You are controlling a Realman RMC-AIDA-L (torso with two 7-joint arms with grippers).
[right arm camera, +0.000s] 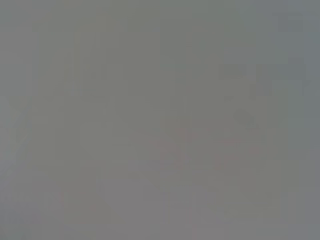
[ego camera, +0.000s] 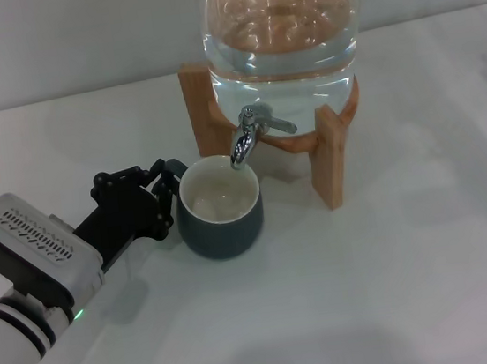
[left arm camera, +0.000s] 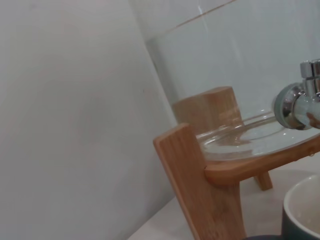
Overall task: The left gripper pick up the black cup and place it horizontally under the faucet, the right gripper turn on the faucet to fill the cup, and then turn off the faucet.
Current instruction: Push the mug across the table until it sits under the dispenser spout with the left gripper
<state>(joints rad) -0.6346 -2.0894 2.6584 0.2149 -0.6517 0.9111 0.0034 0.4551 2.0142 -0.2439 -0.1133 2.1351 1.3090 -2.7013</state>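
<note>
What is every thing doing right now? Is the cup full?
black cup: upright under the spout, looks empty
faucet: no water coming out
water jar: holding water, on its wooden stand
left gripper: at the cup's side
right gripper: not in view

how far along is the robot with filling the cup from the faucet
Done: the black cup stands upright on the table under the faucet spout. In hand: the left gripper sits at the cup's handle side. Left: the right gripper is out of view, no water stream shows, so turning the faucet on and off remains.
</note>
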